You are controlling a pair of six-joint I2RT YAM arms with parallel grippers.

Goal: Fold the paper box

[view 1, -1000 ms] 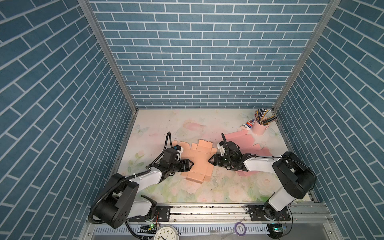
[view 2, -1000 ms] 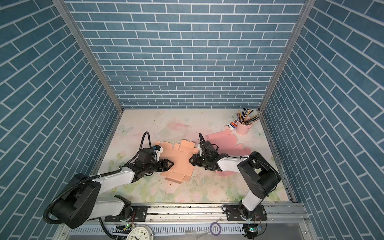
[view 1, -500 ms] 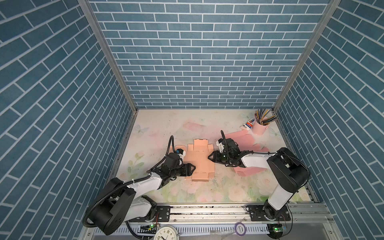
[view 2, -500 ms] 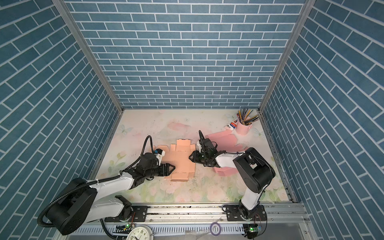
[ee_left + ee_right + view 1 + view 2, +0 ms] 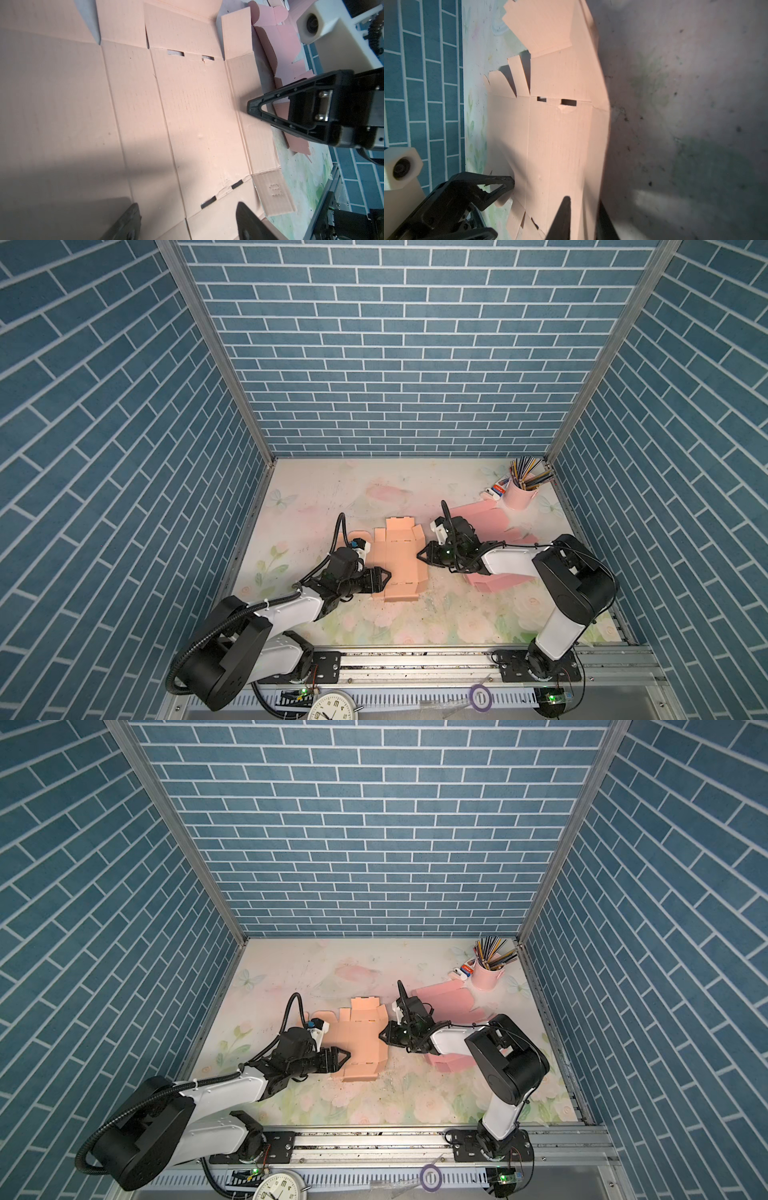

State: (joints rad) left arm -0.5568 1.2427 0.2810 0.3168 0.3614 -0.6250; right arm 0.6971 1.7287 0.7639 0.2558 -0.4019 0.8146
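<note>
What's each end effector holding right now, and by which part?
Right end effector holds nothing yet, its fingers closing on the flat peach cardboard box blank at the side flap nearest it. Left end effector is open over the blank, holding nothing.

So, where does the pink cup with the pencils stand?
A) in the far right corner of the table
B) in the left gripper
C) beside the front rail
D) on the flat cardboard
A: the cup stands in the far right corner of the table, apart from the cardboard.
</note>
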